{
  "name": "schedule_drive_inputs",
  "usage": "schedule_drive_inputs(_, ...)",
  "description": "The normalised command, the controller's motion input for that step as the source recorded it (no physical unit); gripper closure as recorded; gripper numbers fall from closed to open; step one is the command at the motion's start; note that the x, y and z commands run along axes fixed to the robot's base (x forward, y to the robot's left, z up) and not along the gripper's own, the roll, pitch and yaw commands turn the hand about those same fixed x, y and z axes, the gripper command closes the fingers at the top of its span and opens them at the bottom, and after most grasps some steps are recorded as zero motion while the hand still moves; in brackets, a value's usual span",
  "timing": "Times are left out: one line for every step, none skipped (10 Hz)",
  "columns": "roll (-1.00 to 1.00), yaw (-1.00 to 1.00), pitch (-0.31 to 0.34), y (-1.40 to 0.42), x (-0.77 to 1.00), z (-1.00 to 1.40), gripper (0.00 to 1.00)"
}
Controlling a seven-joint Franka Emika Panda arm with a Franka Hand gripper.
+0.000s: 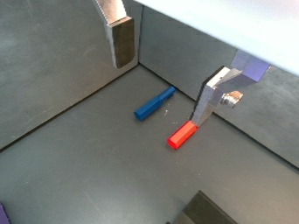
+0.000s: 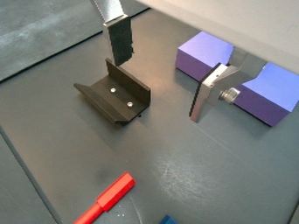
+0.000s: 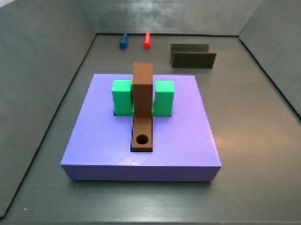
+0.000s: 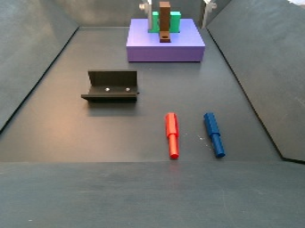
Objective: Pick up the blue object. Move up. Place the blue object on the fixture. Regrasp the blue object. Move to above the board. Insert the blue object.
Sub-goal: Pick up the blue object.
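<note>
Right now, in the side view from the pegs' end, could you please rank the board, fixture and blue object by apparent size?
1. The board
2. The fixture
3. The blue object

The gripper hangs open above the pegs.

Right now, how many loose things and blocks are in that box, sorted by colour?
Blue: 1, the blue object
Red: 1, red peg
Green: 2, green blocks
Brown: 1, brown bar
Purple: 1, the board
Dark: 1, the fixture
Total: 7
The gripper hovers over the pegs, fingers holding nothing.

Gripper [image 1: 162,79] above the floor near the pegs: fingers [image 1: 121,39] brushed silver metal w/ dark matt pads. Blue peg [image 1: 153,103] & red peg [image 1: 183,135] smooth matt plastic. Fixture [image 2: 114,92] dark matt metal. Floor [image 4: 107,134] dull grey, slight sheen.
</note>
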Motion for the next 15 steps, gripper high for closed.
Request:
schedule_drive_inputs(0.03,0.0,-0.147,0.41,-0.32,-0.64,0.0)
schedule_drive_inputs(0.0,-0.13,-0.17,0.72,-0.49,-0.83,0.0)
schedule_drive_inputs(0.0,-0.08,-0.173,0.76,-0.49,-0.84,0.0)
schedule_drive_inputs(0.0,-0.01,-0.191,0.62,-0.43,-0.82,0.0)
schedule_drive_inputs(0.0,-0.07,-0.194,0.49,-0.36,-0.81,0.0)
schedule_drive_inputs(0.0,-0.11,-0.18,0.36,-0.32,-0.85,0.0)
schedule_drive_inputs(0.0,-0.09,-0.173,0.29,-0.3,-0.89,0.0)
schedule_drive_inputs(-0.02,-0.11,-0.18,0.18,-0.3,-0.91,0.0)
schedule_drive_inputs(-0.04,-0.1,-0.187,0.07,-0.34,-0.9,0.0)
schedule_drive_inputs(-0.11,-0.03,-0.189,0.0,-0.29,-0.77,0.0)
schedule_drive_inputs(-0.16,0.0,-0.161,0.0,-0.26,-0.71,0.0)
schedule_drive_inputs(-0.21,0.0,-0.141,0.0,-0.21,-0.63,0.0)
schedule_drive_inputs(-0.24,0.0,-0.123,0.0,-0.11,-0.59,0.0)
schedule_drive_inputs(-0.28,0.0,-0.114,0.0,-0.07,-0.55,0.0)
schedule_drive_inputs(-0.3,0.0,-0.129,0.0,0.0,-0.49,0.0)
